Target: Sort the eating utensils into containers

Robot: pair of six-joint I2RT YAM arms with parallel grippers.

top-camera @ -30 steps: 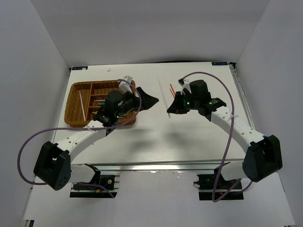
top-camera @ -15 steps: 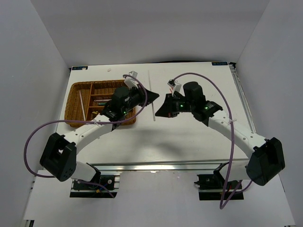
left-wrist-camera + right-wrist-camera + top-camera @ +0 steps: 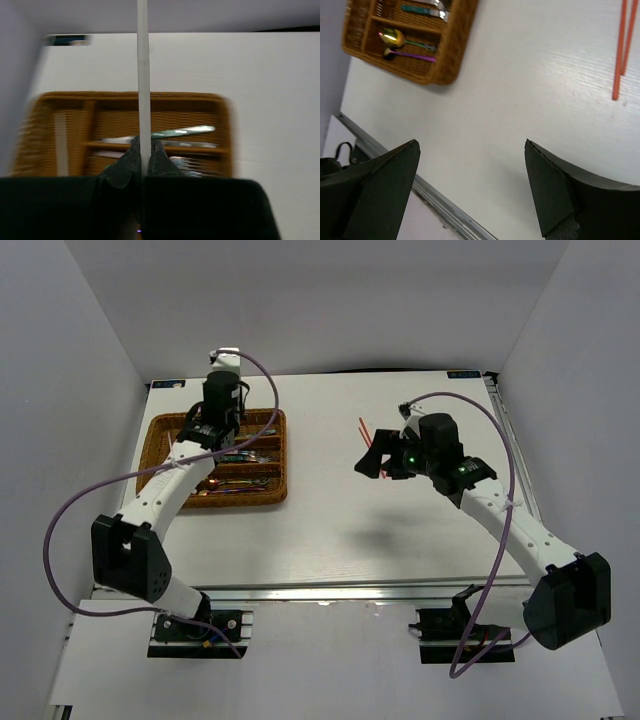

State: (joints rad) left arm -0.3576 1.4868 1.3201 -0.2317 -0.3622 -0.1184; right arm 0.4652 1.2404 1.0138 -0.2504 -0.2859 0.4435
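Observation:
My left gripper is shut on a thin white stick that runs straight up between its jaws. It hangs over the brown wicker tray, whose compartments are the containers. In the left wrist view the tray holds a silver knife and another pale stick in the lengthwise section at its left. My right gripper stands open and holds nothing, over bare table right of the tray. Two red-orange chopsticks lie on the table just beyond it. The right wrist view shows the chopsticks, a gold-bowled spoon and a rainbow spoon.
The tray sits at the table's back left, near the left wall. A metal rail runs along the table's near edge. White walls close in the left, right and back sides.
The white stick passed from my right gripper to my left. The left gripper shut on it and swung back over the tray. The right gripper opened and drew away to the right.

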